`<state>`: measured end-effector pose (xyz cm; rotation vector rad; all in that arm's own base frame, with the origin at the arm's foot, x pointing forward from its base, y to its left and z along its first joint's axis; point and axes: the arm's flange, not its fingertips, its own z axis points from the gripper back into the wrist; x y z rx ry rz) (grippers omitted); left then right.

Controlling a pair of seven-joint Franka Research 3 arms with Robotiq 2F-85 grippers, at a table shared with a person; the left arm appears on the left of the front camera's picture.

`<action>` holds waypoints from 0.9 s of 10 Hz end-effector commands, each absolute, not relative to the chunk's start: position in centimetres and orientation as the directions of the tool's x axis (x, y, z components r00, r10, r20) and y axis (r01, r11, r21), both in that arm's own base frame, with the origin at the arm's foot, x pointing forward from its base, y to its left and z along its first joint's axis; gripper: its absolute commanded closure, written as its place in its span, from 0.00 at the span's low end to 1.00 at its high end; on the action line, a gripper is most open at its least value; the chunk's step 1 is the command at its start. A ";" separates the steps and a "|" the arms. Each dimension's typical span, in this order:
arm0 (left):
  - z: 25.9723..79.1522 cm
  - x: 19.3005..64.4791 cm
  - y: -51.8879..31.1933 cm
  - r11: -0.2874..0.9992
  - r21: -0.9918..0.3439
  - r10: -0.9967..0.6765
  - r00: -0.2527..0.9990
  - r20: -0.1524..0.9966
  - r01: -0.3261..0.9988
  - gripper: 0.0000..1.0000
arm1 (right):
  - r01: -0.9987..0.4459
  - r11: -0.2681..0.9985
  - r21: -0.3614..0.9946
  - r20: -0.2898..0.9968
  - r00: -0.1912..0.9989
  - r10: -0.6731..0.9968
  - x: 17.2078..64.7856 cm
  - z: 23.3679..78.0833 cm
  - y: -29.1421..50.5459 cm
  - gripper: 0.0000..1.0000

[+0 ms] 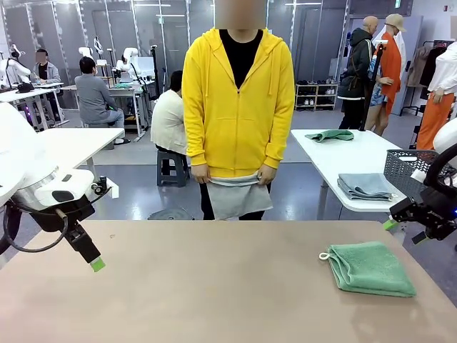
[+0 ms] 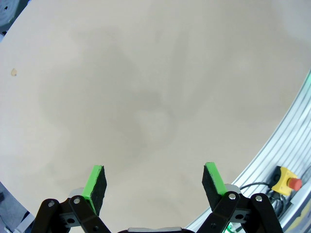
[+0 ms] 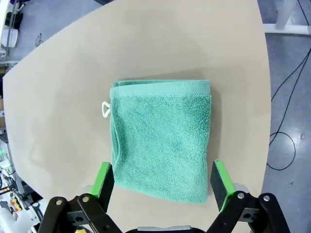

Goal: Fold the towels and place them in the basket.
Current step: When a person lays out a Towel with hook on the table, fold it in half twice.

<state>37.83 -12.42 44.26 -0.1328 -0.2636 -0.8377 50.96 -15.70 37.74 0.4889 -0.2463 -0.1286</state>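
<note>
We see the tan table (image 1: 214,300) wide and bare across its middle and its 9 o'clock half. The green towel (image 1: 371,268) (image 3: 160,141) lies folded flat at about 4 o'clock on the top, close to the right edge, with its white loop on its 9 o'clock side. Our right gripper (image 1: 404,231) (image 3: 160,180) hovers over the towel with its jaws spread wide, a pad at either side of the cloth, gripping nothing. Our left gripper (image 1: 93,259) (image 2: 155,182) hangs over bare tabletop at 9 o'clock, jaws wide apart and empty. In its wrist view the table's rim curves past at 4 o'clock, with a yellow stop button (image 2: 286,182) beyond it.

At 12 o'clock, at the far edge, the person's hands (image 1: 265,175) hold a pale towel (image 1: 239,199) at the waist.

The basket (image 1: 407,166) stands at 2 o'clock on a neighbouring white table (image 1: 335,153), apart from ours and partly hidden by our right arm. We cannot tell what is in it. A folded grey cloth (image 1: 365,187) lies just beside it.
</note>
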 end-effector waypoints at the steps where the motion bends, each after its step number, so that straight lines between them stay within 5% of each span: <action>1: 44.4 38.1 -12.6 0.676 -0.004 -0.707 0.651 0.278 0.737 0.00 | 0.056 0.872 0.487 0.207 0.962 -0.178 51.1 37.6 -15.8 0.00; 7: 44.3 37.8 -12.4 0.663 -0.013 -0.715 0.639 0.282 0.748 0.00 | 0.063 0.876 0.479 0.203 0.962 -0.181 51.0 37.7 -15.7 0.01; 9: 46.7 38.6 -10.8 0.647 -0.073 -0.718 0.638 0.276 0.759 0.00 | -0.185 0.890 0.417 0.367 0.930 0.021 48.8 42.3 -13.8 0.00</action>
